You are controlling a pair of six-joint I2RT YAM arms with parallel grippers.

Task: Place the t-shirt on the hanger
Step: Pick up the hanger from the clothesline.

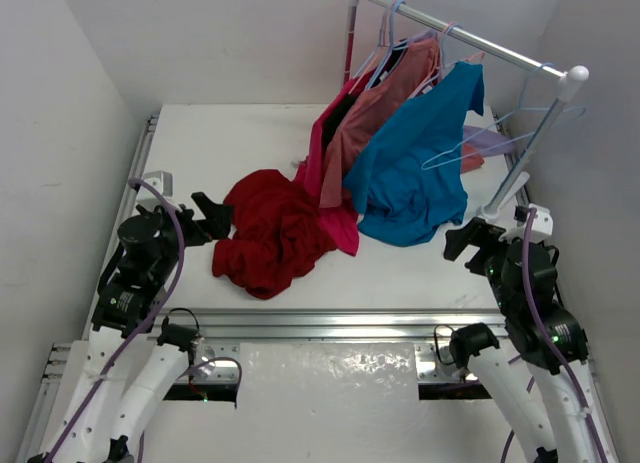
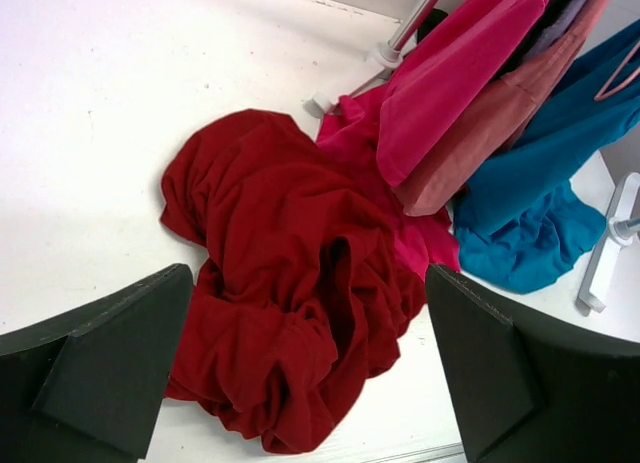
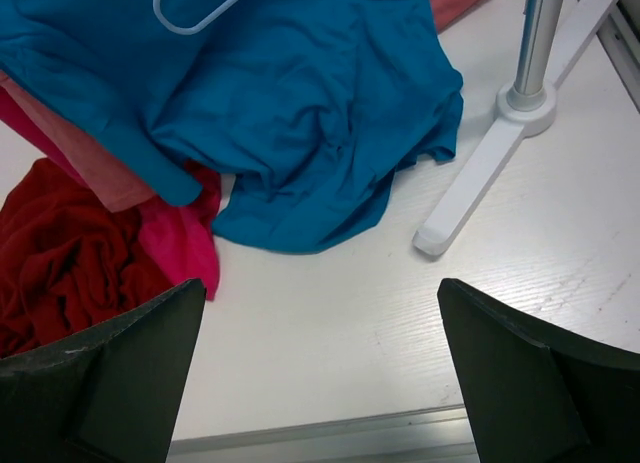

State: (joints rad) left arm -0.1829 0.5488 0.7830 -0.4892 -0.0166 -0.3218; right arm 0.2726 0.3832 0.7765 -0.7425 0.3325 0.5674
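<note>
T-shirt (image 1: 270,233) crumpled on table (image 1: 220,143) | left end effector (image 2: 308,323) released beside it | right end effector (image 3: 322,323) released

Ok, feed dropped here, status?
Left gripper, right gripper open, empty. T-shirt crumpled on table. Hanger on rack. Magenta shirt hem touching it.

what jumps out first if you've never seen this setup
A dark crimson t-shirt lies crumpled in a heap on the table, just right of the open left gripper. Behind it, a white garment rack at the far right carries a teal shirt, a magenta shirt and a salmon shirt, with the teal and magenta hems reaching the tabletop.
</note>
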